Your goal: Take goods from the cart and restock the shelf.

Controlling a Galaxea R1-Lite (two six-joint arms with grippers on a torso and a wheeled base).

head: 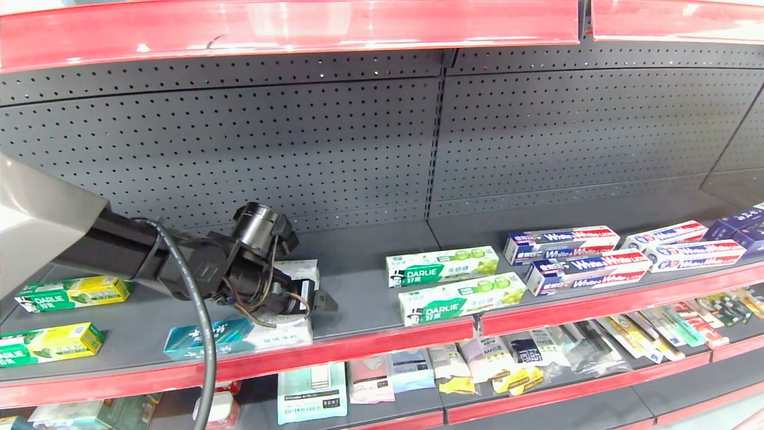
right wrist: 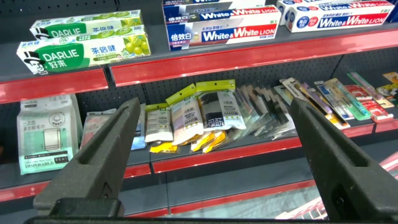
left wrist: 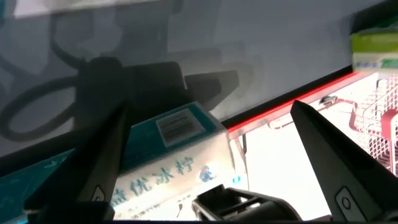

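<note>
The left pincer [head: 316,301] hangs low over the front of the shelf [head: 370,280], its fingers spread wide. A teal-and-white box [head: 239,334] lies flat on the shelf along the red front lip. In the left wrist view it sits between the two open fingers [left wrist: 112,155], closer to one than the other and not clamped. Another teal-and-white box [head: 301,270] lies just behind the pincer. Past the shelf lip, the left wrist view shows the red wire cart [left wrist: 373,118] below.

Far left on the same shelf lie two green-and-yellow boxes [head: 71,292], one behind the other and apart. Right of the pincer, two green-and-white boxes [head: 462,298] lie side by side. Next come two blue, red and white boxes [head: 588,272], then two more of the same colours [head: 695,255], and dark blue boxes [head: 740,221] at the far right edge. All are long cartons lying label-up.

The lower shelf [head: 597,412] holds a white-and-teal pouch [head: 311,391], then a crowded row of small flat packets [head: 525,352] leaning on one another.

The right pincer [right wrist: 214,168] is open and holds nothing. It faces the shelf front, level with the row of packets.
</note>
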